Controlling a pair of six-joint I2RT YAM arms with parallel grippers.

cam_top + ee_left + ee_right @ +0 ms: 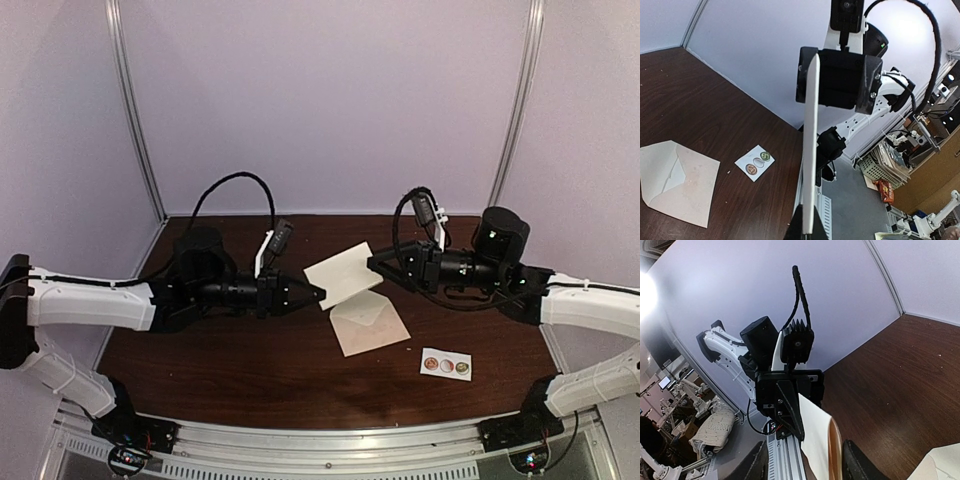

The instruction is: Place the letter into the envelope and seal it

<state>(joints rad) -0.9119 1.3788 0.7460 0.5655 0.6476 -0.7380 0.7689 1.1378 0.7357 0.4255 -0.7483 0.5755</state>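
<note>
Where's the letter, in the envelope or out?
Out: the left gripper holds the letter above the table, clear of the envelope lying flat.

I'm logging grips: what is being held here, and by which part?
The left hand pinches the letter by its left edge; the right hand stands open around the opposite edge.

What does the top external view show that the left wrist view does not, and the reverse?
Only the top external view: the left arm and right arm whole, and the broad face of the letter. Only the left wrist view: the letter edge-on, and a white basket on the floor beyond the table. Both: the letter up in the air with the right jaws at it, the envelope and the sticker strip lying on the table.
</note>
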